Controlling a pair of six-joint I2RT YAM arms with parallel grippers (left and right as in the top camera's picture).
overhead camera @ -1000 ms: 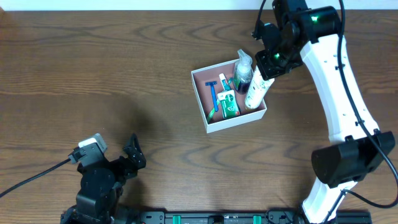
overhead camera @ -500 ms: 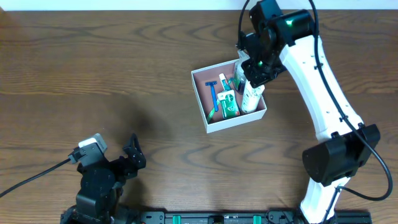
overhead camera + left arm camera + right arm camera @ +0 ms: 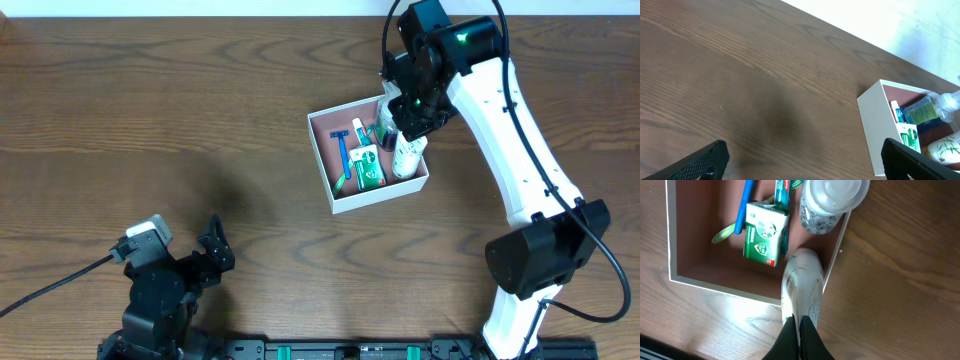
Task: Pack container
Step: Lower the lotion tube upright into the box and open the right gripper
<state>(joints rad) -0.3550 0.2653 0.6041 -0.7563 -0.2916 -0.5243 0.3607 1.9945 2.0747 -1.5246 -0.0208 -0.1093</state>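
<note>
The container (image 3: 380, 198) is a square white-walled box with a pink-brown inside, right of the table's middle. It holds a blue razor (image 3: 343, 150), a green box (image 3: 367, 167) and a clear bottle (image 3: 388, 122). My right gripper (image 3: 410, 118) is shut on the crimped end of a white tube (image 3: 406, 157). In the right wrist view the tube (image 3: 802, 282) hangs from the gripper (image 3: 799, 330) with its cap end inside the container's right corner (image 3: 722, 284). My left gripper (image 3: 212, 250) is open and empty at the front left, far from the container (image 3: 877, 127).
In the right wrist view, the green box (image 3: 765, 232), the razor (image 3: 743, 205) and the bottle (image 3: 830, 200) fill the container's right half. Its left half shows bare floor. The table's far edge (image 3: 850, 30) runs behind the container.
My right arm has moved left with the white tube, bringing it from the container's right edge over its right corner. The left arm has not moved.
</note>
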